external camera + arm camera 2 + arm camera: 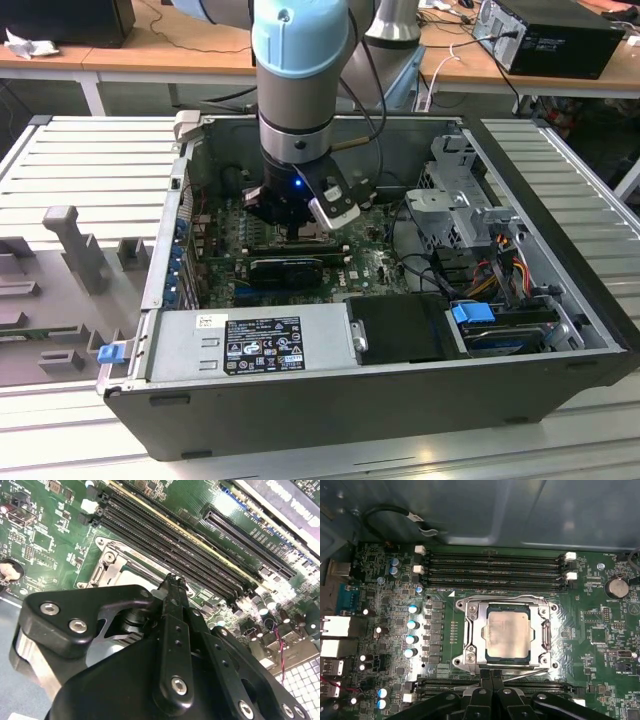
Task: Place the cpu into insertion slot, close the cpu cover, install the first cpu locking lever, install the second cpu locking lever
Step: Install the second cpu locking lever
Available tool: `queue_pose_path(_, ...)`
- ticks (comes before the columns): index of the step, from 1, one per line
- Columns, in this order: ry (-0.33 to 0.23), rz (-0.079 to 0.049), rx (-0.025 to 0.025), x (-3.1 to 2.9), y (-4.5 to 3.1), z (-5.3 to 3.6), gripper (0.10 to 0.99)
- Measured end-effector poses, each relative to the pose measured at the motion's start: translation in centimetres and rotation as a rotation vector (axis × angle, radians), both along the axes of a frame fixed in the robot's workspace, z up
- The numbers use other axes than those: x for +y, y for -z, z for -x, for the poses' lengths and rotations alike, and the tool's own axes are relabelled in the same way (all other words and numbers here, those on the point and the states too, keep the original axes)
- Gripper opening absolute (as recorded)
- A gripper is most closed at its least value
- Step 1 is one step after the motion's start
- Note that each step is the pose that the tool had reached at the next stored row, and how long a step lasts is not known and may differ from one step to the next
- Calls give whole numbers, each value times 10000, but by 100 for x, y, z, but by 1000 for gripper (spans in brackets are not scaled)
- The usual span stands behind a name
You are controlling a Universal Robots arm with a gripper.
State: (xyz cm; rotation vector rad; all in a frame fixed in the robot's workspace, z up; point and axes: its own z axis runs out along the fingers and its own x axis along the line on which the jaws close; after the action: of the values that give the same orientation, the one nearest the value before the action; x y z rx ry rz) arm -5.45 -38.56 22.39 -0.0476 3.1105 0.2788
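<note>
1. The ribbed grey surface (pixel 90 160) carries an open computer case (pixel 400 400), and the robot arm (pixel 298 70) reaches straight down into it.
2. Inside the case, the green board (pixel 590 605) lies flat directly beneath the pincer; a silver power supply box (pixel 250 345) and a cluster of coloured cables (pixel 500 250) sit well away from the pincer, toward the case's near wall and the exterior view's right.
3. The pincer (pixel 492 674) hangs low over the board, its black fingers (pixel 485 676) pressed together with no gap between the tips and nothing caught between them.
4. Long black memory slots (pixel 495 572) run in rows on the far side of the socket from the pincer; another such row lies right under the fingertips.
5. The socket (pixel 470 652), with its silvery rim, sits just beyond the fingertips in the first wrist view.
6. The cover frame (pixel 544 632) lies flat down on the socket, its window framing the chip.
7. The chip (pixel 507 634) rests seated in the socket, tan-grey face up, just ahead of the pincer tips and apart from them.
8. A thin lever wire (pixel 520 672) runs along the socket's edge nearest the pincer, just beside the fingertips; whether they touch it I cannot tell.
</note>
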Motion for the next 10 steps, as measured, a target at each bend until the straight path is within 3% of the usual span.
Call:
queue_pose_path(7,-48,-1,0,-8,9,97,106)
queue_pose_path(10,-82,-59,1,-43,21,137,106)
